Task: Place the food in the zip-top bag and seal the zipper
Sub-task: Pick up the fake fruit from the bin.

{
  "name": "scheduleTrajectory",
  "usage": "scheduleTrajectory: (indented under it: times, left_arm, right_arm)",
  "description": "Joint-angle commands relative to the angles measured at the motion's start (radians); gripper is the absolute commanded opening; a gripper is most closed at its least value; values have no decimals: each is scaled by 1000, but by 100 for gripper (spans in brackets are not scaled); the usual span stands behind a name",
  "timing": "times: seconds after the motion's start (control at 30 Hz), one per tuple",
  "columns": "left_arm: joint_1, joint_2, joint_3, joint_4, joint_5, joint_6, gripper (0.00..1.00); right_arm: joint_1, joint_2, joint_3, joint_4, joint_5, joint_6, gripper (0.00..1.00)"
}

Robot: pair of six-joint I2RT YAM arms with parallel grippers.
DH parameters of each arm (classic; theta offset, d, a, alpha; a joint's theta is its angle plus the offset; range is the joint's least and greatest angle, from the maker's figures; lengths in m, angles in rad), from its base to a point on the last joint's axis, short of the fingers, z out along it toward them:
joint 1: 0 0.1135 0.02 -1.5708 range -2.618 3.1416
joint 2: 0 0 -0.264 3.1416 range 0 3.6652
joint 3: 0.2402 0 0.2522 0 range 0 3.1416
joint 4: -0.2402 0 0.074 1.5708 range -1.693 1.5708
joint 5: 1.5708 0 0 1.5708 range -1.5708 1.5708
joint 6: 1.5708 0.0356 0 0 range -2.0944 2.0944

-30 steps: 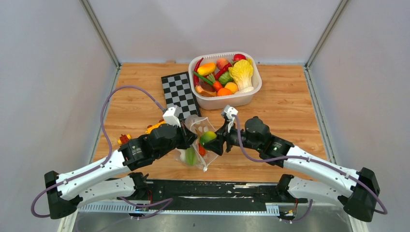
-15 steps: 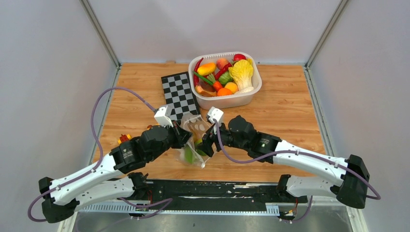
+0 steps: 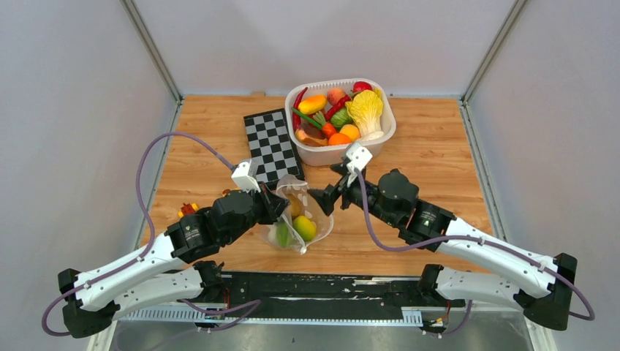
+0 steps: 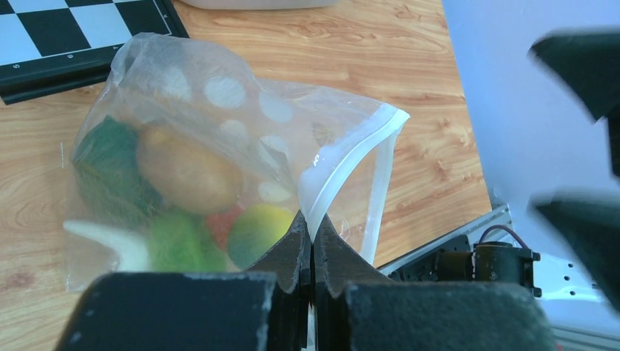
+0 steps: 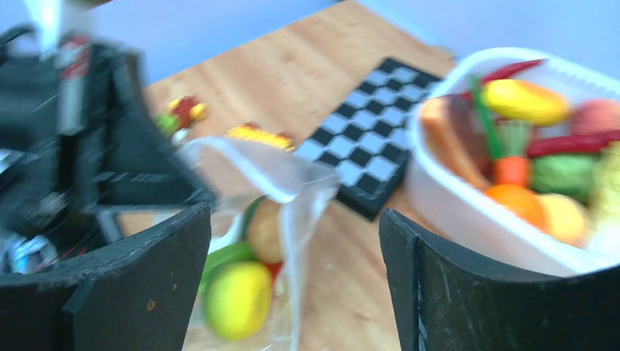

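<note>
The zip-top bag (image 3: 296, 219) stands on the table with its mouth open, between my two grippers. My left gripper (image 3: 280, 208) is shut on the zipper strip (image 4: 351, 157) at the bag's rim (image 4: 313, 223). Inside the bag lie a yellow-green fruit (image 3: 304, 228), a brown potato (image 4: 186, 172), green pieces (image 4: 110, 164) and something red. My right gripper (image 3: 320, 196) is open and empty, just right of the bag mouth. In the right wrist view (image 5: 296, 285) the bag and the yellow-green fruit (image 5: 237, 298) show between its fingers. More food (image 3: 336, 110) fills the tub.
The white tub (image 3: 380, 142) stands at the back centre, its rim (image 5: 468, 197) close to my right gripper. A chessboard (image 3: 270, 142) lies left of the tub, behind the bag. Small toy brick cars (image 3: 188, 210) sit behind my left arm.
My right gripper carried the yellow-green fruit into the bag's mouth, let it go, and drew back to the right, open. The fruit now lies in the bag. My left gripper kept its hold.
</note>
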Motion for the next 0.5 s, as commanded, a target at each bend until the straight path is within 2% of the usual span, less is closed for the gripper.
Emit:
scheduleTrajectory:
  times: [0.0, 0.2, 0.47]
  left_arm:
    - [0, -11, -2, 21, -28, -6, 0]
    - [0, -27, -7, 14, -36, -10, 0]
    - [0, -66, -17, -18, -68, -12, 0]
  right_arm:
    - [-94, 46, 98, 14, 276, -21, 85]
    - [-375, 241, 240, -107, 53, 202, 83]
    - [-550, 540, 449, -125, -172, 345, 74]
